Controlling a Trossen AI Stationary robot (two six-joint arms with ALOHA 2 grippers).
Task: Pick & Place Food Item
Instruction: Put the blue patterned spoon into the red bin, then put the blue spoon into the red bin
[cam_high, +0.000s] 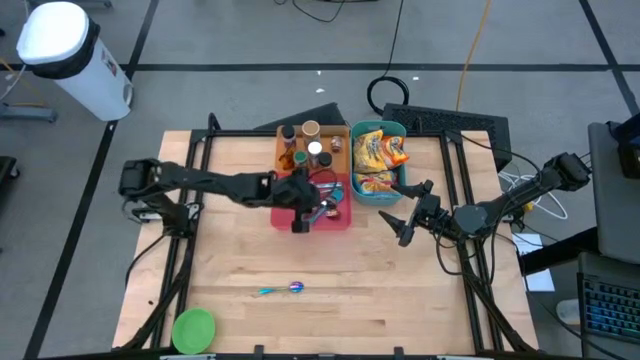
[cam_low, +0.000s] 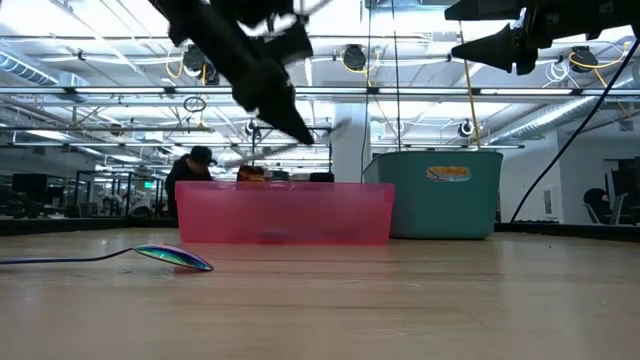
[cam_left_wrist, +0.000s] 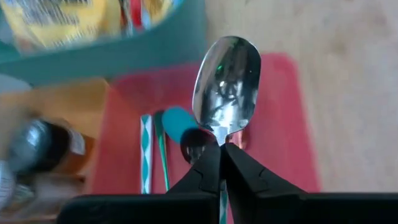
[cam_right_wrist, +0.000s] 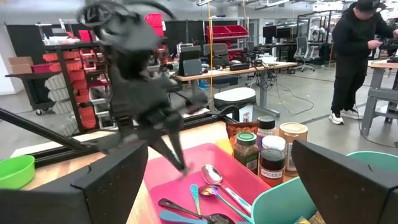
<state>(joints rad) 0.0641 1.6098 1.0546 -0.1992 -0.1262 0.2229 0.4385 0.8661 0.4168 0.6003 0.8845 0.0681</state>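
the left claw is clenched on the neck of a steel spoon, holding it just above the pink tray; it is light, stiff and slick, so i judge the thin neck the safest hold. the right claw hangs released over the wooden desk beside the teal bin. beyond lies an open workshop with a person standing.

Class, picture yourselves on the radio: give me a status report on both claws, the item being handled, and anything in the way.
Left claw shut on spoon, above red bin. Right claw open, empty, beside teal bin. Path clear.
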